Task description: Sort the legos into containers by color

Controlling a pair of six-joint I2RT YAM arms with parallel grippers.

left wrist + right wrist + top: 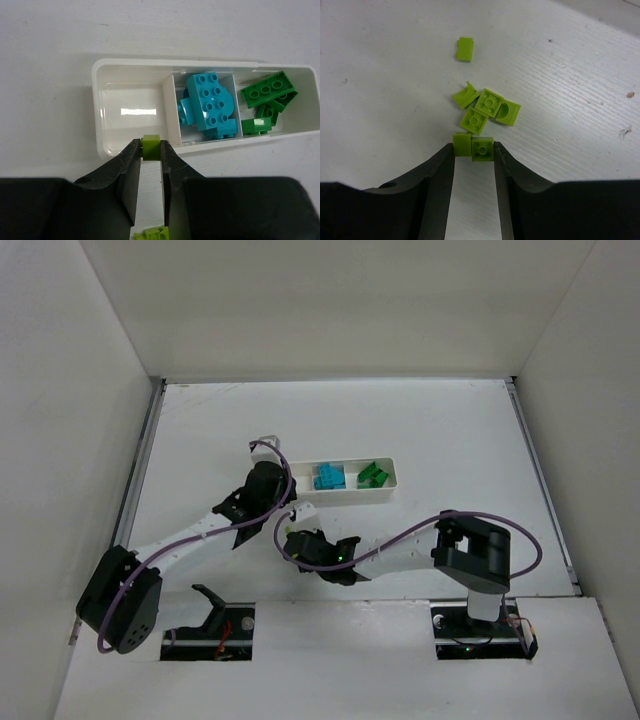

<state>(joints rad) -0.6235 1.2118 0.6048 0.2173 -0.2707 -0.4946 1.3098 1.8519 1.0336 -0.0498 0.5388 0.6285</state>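
Left fingers point(127, 170) clamp one lime lego point(150, 147) at white tray point(100, 100) near rim; right fingers point(437, 175) pinch two lime legos point(482, 148) on table point(380, 75).

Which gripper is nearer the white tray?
Left. The left gripper holds a yellow-green brick at the rim of the tray; the right gripper is at the loose bricks, apart from it.

The long white tray point(100, 110) holds cyan bricks point(210, 105) in its middle compartment and dark green bricks point(265, 95) in its right one. One lime brick point(150, 147) is pinched by the left gripper point(150, 151) at the tray's near rim. On the table, lime pieces point(487, 110) lie clustered; two more point(474, 146) sit between the right gripper's point(474, 152) fingertips.
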